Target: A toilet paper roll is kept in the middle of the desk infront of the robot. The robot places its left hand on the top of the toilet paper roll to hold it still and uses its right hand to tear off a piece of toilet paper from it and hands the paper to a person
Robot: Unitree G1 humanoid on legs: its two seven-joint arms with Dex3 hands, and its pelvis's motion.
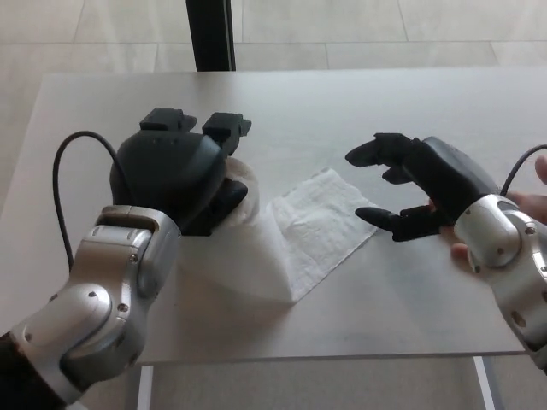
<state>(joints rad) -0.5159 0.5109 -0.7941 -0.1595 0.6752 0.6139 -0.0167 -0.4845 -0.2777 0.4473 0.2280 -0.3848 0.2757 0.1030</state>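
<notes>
Right now your left robot hand (175,175) sits on top of the toilet paper roll (231,243), which stands left of centre on the worktop (385,290). Its palm covers the roll, so you cannot tell from this view whether the fingers are spread flat or curled, or how squarely it presses. If the pressure lands off-centre, the roll may tip or skid toward you once the pull starts.

The loose sheet (316,226) trails from the roll to the right and lies flat on the worktop. A flat sheet gives your fingers little edge to catch, so a pinch could slide over it or crumple it instead of gripping.

Your right robot hand (402,192) hovers just beside the sheet's far corner, fingers apart and holding nothing. A person's hand (530,205) shows close behind its wrist at the right edge; a quick swing outward could strike it. Pull too slowly and the paper may unroll rather than tear.
</notes>
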